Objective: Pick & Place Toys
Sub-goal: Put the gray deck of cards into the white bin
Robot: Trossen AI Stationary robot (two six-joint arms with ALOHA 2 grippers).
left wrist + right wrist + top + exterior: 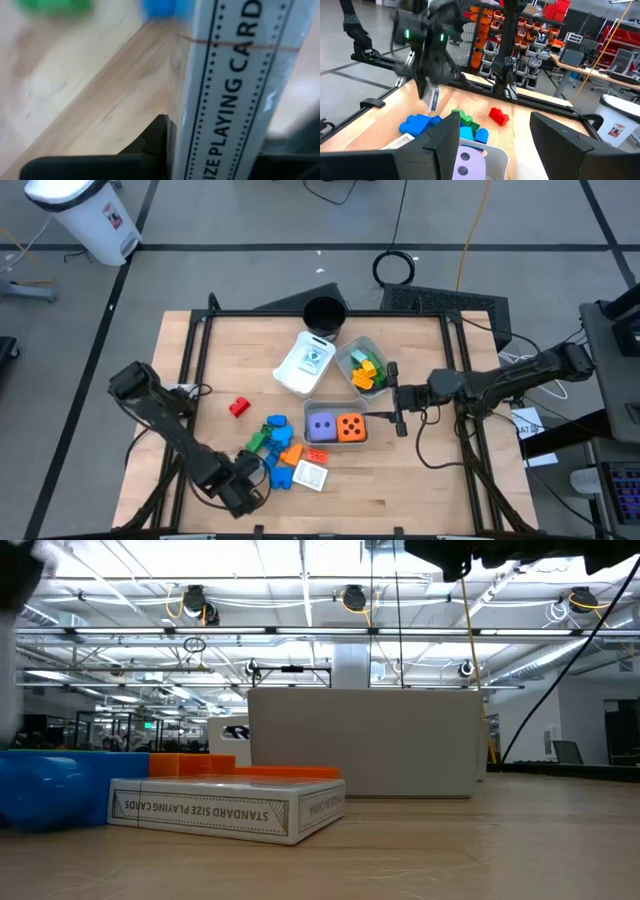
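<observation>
A black round cup [324,314] stands at the far edge of the table [430,480]. Nearer than it lie a white tray [304,364] and, to its right, a grey tray [352,360] holding green, yellow and orange blocks [367,370]. A third tray [336,442] nearer the front holds the purple die [321,426] and the orange die [350,427] side by side. A red block [239,407] lies alone to the left. A heap of blue, green and orange blocks [275,442] sits left of the dice tray and just beside the left arm's end, crowding that side of the card box.

The white playing-card box [311,476] lies flat at the heap's near right. The left gripper [262,482] is low at the table's near left, and its wrist view shows a second card box [227,95] between the dark fingers [155,145], apparently clamped on it, though the close view is blurred. The right gripper [400,408] hovers at mid-right beside the dice tray, its fingers [442,137] apart and holding nothing.
</observation>
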